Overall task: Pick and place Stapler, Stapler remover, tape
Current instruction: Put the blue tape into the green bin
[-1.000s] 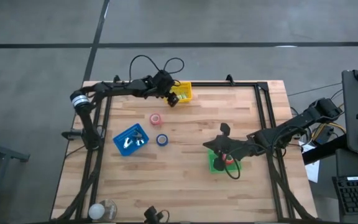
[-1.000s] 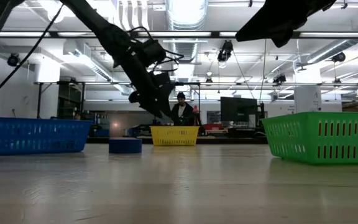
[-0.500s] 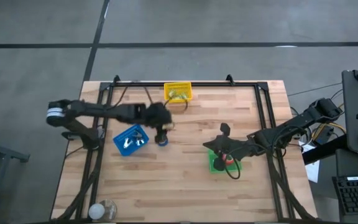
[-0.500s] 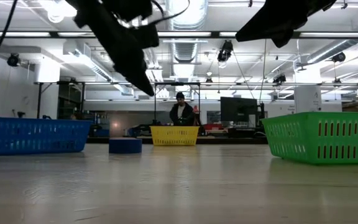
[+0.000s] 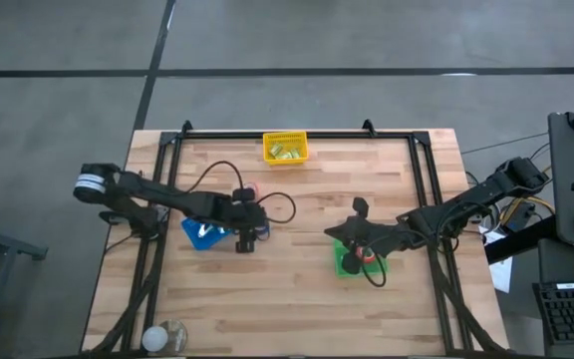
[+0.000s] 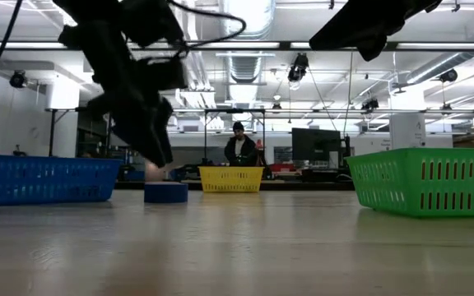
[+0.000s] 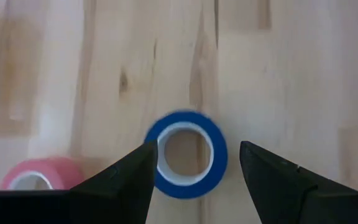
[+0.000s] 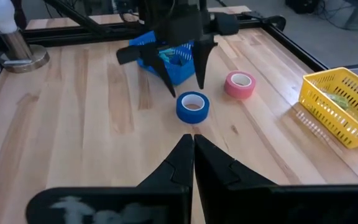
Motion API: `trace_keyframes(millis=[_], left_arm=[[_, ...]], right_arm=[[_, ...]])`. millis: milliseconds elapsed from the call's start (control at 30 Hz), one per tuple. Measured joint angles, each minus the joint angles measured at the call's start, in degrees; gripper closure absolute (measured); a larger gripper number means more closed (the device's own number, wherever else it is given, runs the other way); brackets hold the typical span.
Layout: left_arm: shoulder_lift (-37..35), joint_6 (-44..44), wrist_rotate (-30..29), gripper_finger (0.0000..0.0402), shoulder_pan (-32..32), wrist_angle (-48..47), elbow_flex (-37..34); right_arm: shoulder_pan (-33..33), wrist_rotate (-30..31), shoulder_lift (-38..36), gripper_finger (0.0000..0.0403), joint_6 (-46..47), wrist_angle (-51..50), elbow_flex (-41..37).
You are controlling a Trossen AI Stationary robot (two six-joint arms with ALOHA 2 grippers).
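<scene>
Left gripper (image 7: 191, 180) part open, empty, above blue tape (image 7: 186, 154). Risk: off-centre descent; a finger could nudge the tape aside. Right gripper (image 8: 192, 152) closed, empty, well away.

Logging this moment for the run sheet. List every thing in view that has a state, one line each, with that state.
left gripper: open, fingers either side of the blue tape, above it.
right gripper: shut, empty, over the green basket.
blue tape: flat on the table, not gripped.
pink tape: flat on the table, untouched.
yellow basket: holds items.
blue basket: holds items.
green basket: upright on the table.
</scene>
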Motion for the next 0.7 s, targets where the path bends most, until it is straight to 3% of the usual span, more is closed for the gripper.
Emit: trace_keyframes(millis=[367,700], left_arm=[[10.21,2.86,0.1,0.019,-0.39,3.08,0.49],[10.35,3.33,-0.41,0.0362,-0.26,1.3,3.01]], right_arm=[[0.0,0.02,0.02,0.0394,-0.26,-0.04,0.0],[0.0,0.02,0.02,0.0394,1.29,-0.13,-0.43]])
